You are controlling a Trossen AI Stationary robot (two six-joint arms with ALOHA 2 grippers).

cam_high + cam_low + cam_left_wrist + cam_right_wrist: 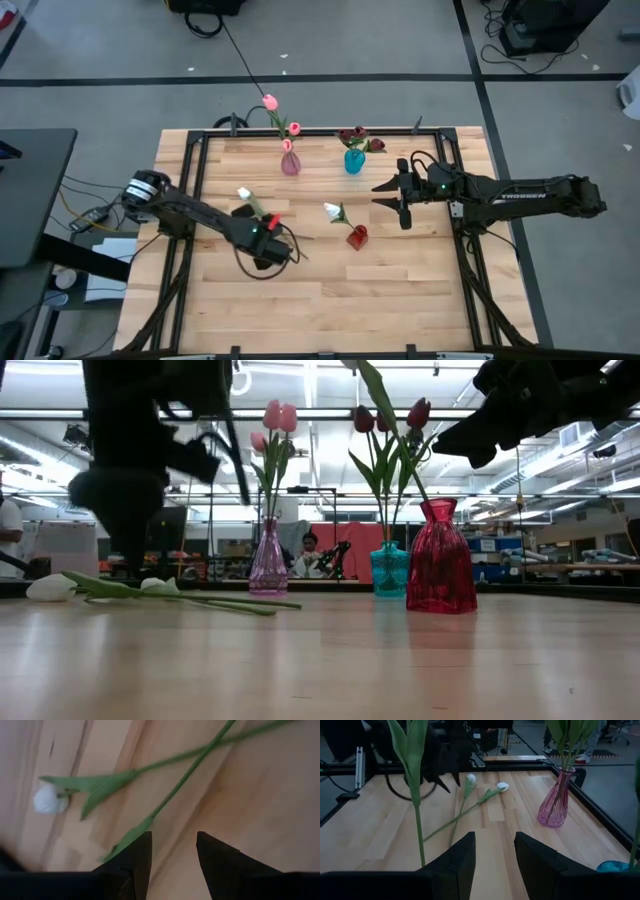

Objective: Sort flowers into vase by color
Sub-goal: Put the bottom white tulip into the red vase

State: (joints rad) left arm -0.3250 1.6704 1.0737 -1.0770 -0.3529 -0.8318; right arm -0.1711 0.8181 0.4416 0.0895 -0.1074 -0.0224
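Two white tulips lie crossed on the table, with their heads (243, 193) toward the left and their stems (185, 772) running right. They also show in the low view (50, 588). My left gripper (172, 855) hovers open just above their stems, pointing down, and touches nothing. A third white tulip (332, 210) stands in the red vase (357, 237). Pink tulips stand in the pink vase (290, 163). Dark red tulips stand in the teal vase (354, 160). My right gripper (382, 195) is open and empty, level, to the right of the red vase.
The three vases stand close together at the table's middle and far side. The red vase (440, 560) is nearest. A black frame rail (320, 131) runs around the tabletop. Bare wood lies along the near edge.
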